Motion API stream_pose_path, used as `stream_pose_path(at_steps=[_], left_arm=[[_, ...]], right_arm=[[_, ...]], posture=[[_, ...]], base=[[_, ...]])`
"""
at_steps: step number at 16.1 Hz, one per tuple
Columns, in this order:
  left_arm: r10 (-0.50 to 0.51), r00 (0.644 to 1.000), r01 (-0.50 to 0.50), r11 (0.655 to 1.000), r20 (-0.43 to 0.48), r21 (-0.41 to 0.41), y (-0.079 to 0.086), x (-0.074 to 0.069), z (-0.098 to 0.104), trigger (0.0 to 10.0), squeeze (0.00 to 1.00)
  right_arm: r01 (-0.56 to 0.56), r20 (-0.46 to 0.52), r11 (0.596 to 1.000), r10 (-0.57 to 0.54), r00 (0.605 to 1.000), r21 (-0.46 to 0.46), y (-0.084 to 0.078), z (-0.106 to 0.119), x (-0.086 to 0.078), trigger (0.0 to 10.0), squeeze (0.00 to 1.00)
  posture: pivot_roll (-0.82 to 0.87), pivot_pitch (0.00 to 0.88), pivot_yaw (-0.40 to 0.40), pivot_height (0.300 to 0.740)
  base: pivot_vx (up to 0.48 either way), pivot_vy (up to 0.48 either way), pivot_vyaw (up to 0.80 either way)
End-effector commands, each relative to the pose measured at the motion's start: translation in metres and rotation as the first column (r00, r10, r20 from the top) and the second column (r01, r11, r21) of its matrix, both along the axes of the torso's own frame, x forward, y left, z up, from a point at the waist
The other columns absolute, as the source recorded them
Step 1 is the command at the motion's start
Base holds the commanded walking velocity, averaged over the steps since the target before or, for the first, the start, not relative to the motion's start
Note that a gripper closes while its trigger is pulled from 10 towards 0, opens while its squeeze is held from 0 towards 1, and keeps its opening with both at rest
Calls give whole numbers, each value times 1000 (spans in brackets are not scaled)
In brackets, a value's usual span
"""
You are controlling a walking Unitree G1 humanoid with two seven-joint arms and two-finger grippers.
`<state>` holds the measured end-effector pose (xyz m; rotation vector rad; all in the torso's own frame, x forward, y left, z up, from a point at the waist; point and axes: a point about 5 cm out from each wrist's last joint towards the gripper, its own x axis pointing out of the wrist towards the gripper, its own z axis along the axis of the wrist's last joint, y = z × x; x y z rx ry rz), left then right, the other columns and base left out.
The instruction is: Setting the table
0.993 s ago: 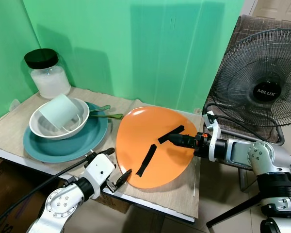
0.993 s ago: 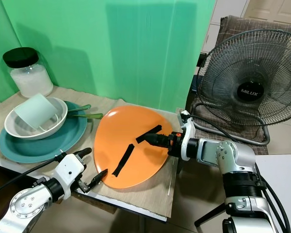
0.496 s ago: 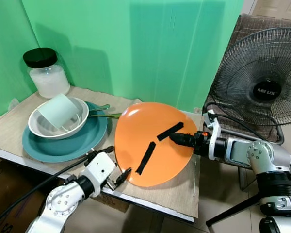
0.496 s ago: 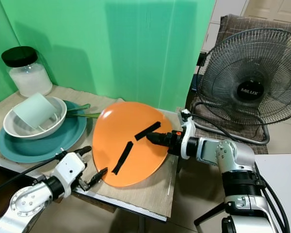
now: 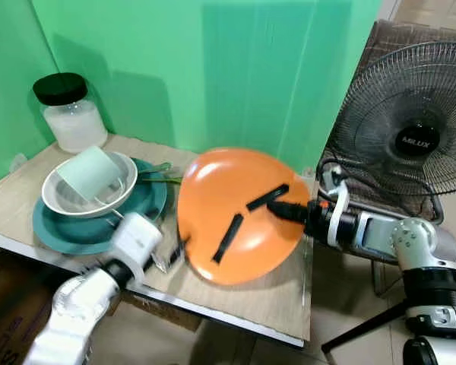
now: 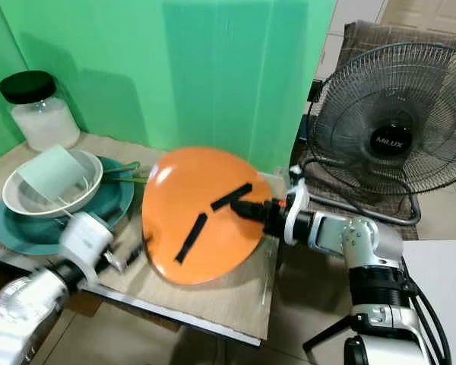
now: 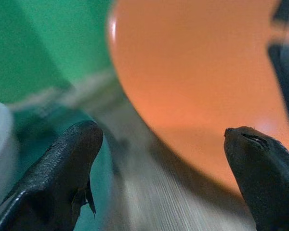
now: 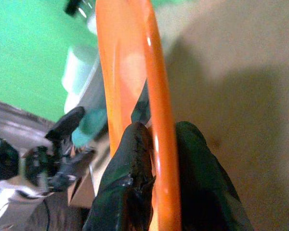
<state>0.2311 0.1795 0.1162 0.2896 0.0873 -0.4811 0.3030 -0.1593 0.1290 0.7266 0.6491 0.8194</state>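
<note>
Orange plate [image 5: 235, 213]: now tipped steeper and lifted off the surface [image 5: 281, 304], rim clamped in right gripper [image 5: 277, 209]; left gripper [image 7: 159, 163], fingers apart, drawn back from its left edge.

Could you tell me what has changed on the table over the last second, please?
The right claw, still clamped on the orange plate, has tipped it a little steeper. The left claw, open, has swung up and away from the plate's lower rim without taking hold. The teal plate, the bowl with the mug in it, and the jar stayed put.
</note>
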Motion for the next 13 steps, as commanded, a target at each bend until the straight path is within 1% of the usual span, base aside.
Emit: stream_pose_path(at_steps=[1, 2, 3, 4, 5, 6, 7, 8, 9, 10, 12, 13], left_arm=[[14, 999, -12, 999, 43, -48, 1, 3, 15, 10000, 169], [31, 994, -18, 992, 100, -126, 1, 5, 38, 10000, 1000], [38, 992, -21, 990, 116, -143, 0, 6, 44, 10000, 1000], [61, 988, -38, 987, 144, -157, 0, 6, 53, 10000, 1000], [78, 981, -53, 988, 176, -142, -6, 8, 61, 10000, 824], [89, 978, -64, 989, 189, -133, -11, 8, 66, 10000, 153], [96, 978, -71, 989, 186, -132, -13, 9, 67, 10000, 0], [99, 978, -77, 989, 184, -126, -15, 9, 67, 10000, 0], [109, 977, -87, 988, 183, -125, -18, 8, 68, 10000, 0], [135, 976, -115, 986, 170, -123, -22, 9, 69, 10000, 0], [183, 970, -158, 974, 158, -160, -24, 10, 70, 10000, 0], [203, 967, -176, 969, 153, -173, -24, 11, 70, 10000, 0]], right_arm=[[21, 111, 998, -27, 994, 53, -1, 21, 4, 0, 0], [64, 192, 994, -79, 978, 86, -4, 33, -1, 0, 0], [81, 220, 992, -100, 970, 94, -6, 38, -3, 0, 0], [120, 285, 987, -147, 947, 110, -10, 49, -7, 0, 0], [213, 417, 973, -230, 879, 87, -18, 68, -13, 10000, 0], [284, 505, 957, -273, 819, 58, -24, 81, -20, 10000, 0], [310, 528, 950, -280, 802, 34, -25, 84, -23, 10000, 0], [331, 562, 944, -274, 780, 1, -26, 86, -26, 10000, 0], [364, 608, 931, -274, 745, -26, -24, 90, -34, 10000, 0], [404, 671, 914, -285, 684, -24, -18, 98, -47, 10000, 0], [466, 700, 884, -319, 639, -23, -12, 99, -60, 10000, 0], [492, 707, 870, -334, 623, -23, -10, 99, -63, 10000, 0]], posture=[[-27, 0, -10, 740], [-23, 0, -1, 740], [-22, 0, 0, 740], [-20, 0, 2, 740], [-21, 0, 10, 740], [-21, 0, 14, 740], [-22, 0, 17, 740], [-27, 0, 25, 740], [-37, 0, 38, 740], [-42, 0, 44, 740], [-64, 0, 65, 740], [-64, 0, 65, 740]], base=[[0, 0, 0], [0, 0, 0], [0, 0, 0], [0, 0, 0], [0, 0, 0], [0, 0, 0], [0, 0, 0], [0, 0, 0], [0, 0, 0], [0, 0, 0], [0, 0, 0], [0, 0, 0]])
